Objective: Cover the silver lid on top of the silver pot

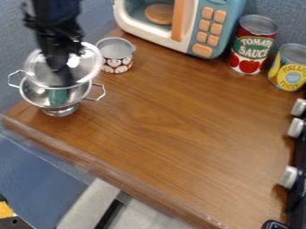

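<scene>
At the upper left, the black gripper (58,65) hangs over the pot, shut on the silver lid (90,65); its fingers hide the lid's middle. The lid is held above the silver pot (36,95), with the pot's front showing beneath it. The pot stands upright near the counter's left corner, a wire handle on either side. Something teal shows inside the pot, below the gripper; whether it is an object or a reflection is unclear.
A patterned tin cup (117,65) stands right behind the pot. Farther back are a toy microwave (203,27), a tomato sauce can (252,44) and a yellow can (288,69). Stove knobs (289,177) line the right side; the wooden counter's front edge (108,167) runs diagonally.
</scene>
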Controlling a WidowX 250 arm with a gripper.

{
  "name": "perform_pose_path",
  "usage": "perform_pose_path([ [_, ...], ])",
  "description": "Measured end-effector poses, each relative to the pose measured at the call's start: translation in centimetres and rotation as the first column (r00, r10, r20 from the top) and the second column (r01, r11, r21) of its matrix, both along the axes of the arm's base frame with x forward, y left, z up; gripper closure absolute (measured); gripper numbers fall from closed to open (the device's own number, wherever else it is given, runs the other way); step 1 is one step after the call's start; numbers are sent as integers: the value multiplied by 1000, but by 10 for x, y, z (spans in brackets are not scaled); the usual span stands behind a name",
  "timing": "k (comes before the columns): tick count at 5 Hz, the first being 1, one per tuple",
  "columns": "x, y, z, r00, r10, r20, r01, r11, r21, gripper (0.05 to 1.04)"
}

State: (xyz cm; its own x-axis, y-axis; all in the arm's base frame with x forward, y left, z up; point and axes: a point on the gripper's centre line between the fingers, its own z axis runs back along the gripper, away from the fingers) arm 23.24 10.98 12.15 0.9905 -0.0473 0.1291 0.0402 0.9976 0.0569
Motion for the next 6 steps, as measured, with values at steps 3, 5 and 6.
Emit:
perform_pose_path([
  [3,-8,17,-26,995,86,-49,-87,996,-3,1032],
  [5,-4,22,-41,991,109,-78,-109,994,-4,1032],
  [6,-4,23,-42,988,134,-82,-134,991,4,1011],
])
